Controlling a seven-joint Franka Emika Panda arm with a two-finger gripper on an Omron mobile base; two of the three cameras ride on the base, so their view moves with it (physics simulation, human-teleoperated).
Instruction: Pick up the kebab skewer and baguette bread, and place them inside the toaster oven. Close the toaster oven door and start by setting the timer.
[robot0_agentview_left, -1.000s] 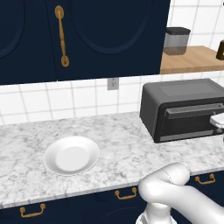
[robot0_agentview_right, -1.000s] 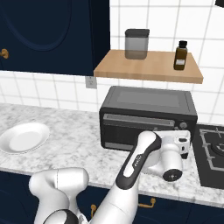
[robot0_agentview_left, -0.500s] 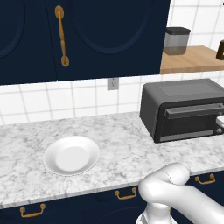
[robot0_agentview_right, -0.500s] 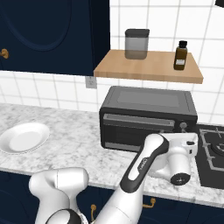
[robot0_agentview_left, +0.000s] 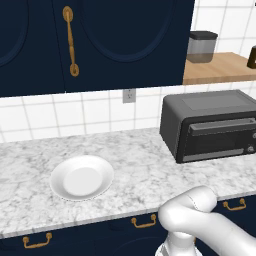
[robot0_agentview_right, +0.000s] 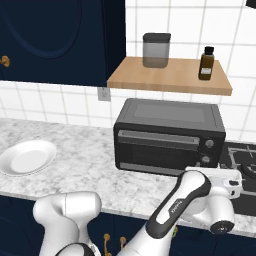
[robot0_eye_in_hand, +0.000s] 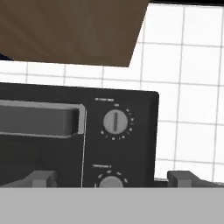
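The dark grey toaster oven (robot0_agentview_left: 210, 125) (robot0_agentview_right: 167, 135) stands on the marble counter with its door (robot0_agentview_right: 159, 151) shut and the grey bar handle (robot0_eye_in_hand: 39, 119) along the door's top. My gripper (robot0_eye_in_hand: 113, 179) (robot0_agentview_right: 226, 176) hovers in front of the oven's right-hand control panel, jaws wide open and empty. The hand view looks straight at the upper knob (robot0_eye_in_hand: 115, 121), and the lower knob (robot0_eye_in_hand: 109, 181) peeks up between my fingertips (robot0_eye_in_hand: 41, 178). The kebab skewer and the baguette bread are out of view.
A white plate (robot0_agentview_left: 82, 178) (robot0_agentview_right: 27, 156) lies bare on the counter's left part. Above the oven, a wooden shelf (robot0_agentview_right: 170, 76) carries a grey canister (robot0_agentview_right: 156, 49) and a brown bottle (robot0_agentview_right: 206, 63). A stove top (robot0_agentview_right: 245, 161) adjoins on the right.
My hand has drifted right and slightly back from the oven front, leaving the left base view's right edge. The jaws stayed open. Oven and plate have not moved.
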